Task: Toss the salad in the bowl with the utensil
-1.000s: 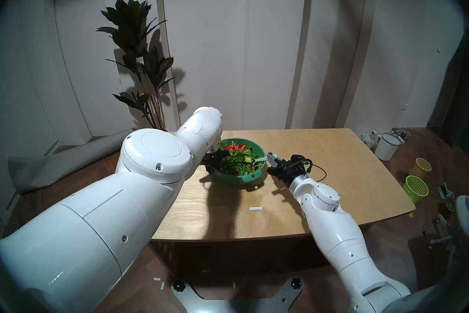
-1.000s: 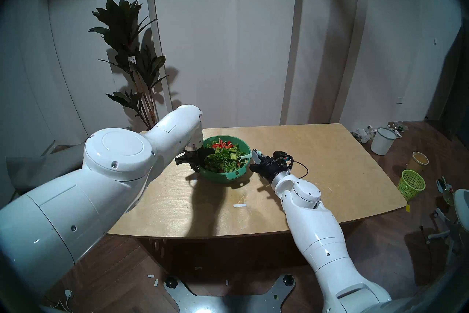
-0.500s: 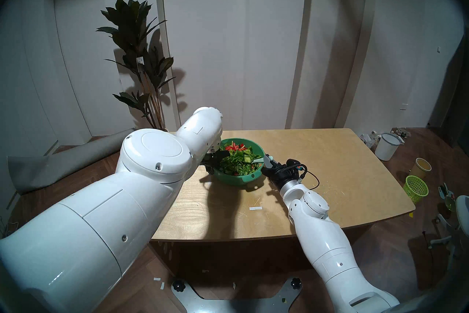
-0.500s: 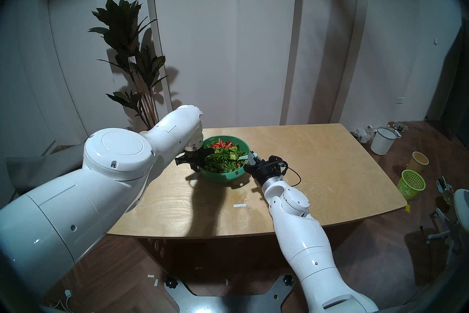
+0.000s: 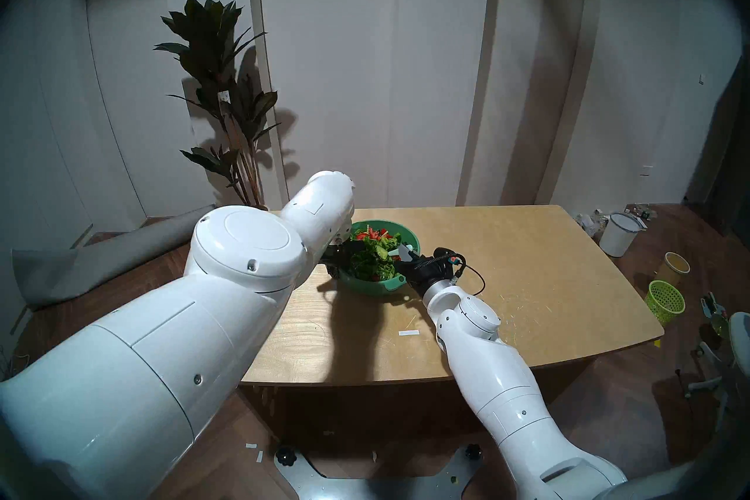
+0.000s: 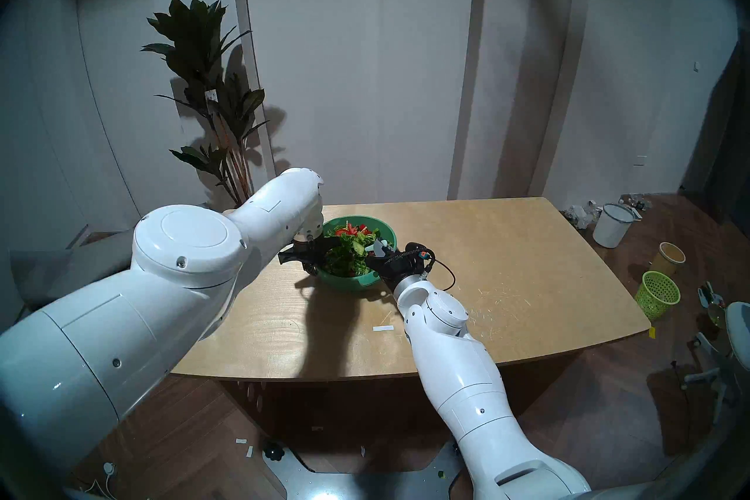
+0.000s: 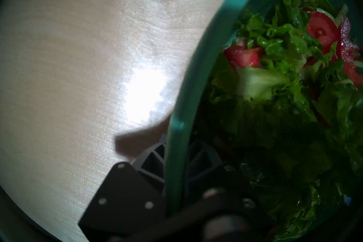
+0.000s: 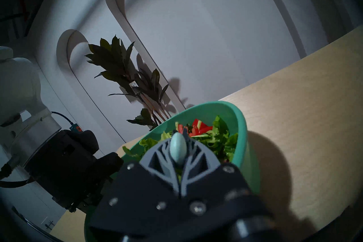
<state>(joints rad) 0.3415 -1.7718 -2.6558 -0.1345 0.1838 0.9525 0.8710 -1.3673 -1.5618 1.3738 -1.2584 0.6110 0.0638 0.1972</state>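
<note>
Fingers of your right gripper (image 8: 179,154) are pressed together on the handle end of the spoon (image 8: 177,150); in the head views only that pale end (image 5: 410,248) shows, the head being buried in the salad (image 5: 375,255). Its long axis runs from the gripper at the near right toward the far left, angling down into the leaves. Compared with a second ago, your right arm has swung left, so the gripper now sits over the bowl's (image 5: 412,243) right rim instead of beside it, and the greens are heaped higher toward the left. Your left gripper (image 7: 174,167) is closed on the bowl's left rim (image 7: 176,147), one finger inside and one outside. The bowl stands on the far left part of the wooden table (image 5: 507,255).
</note>
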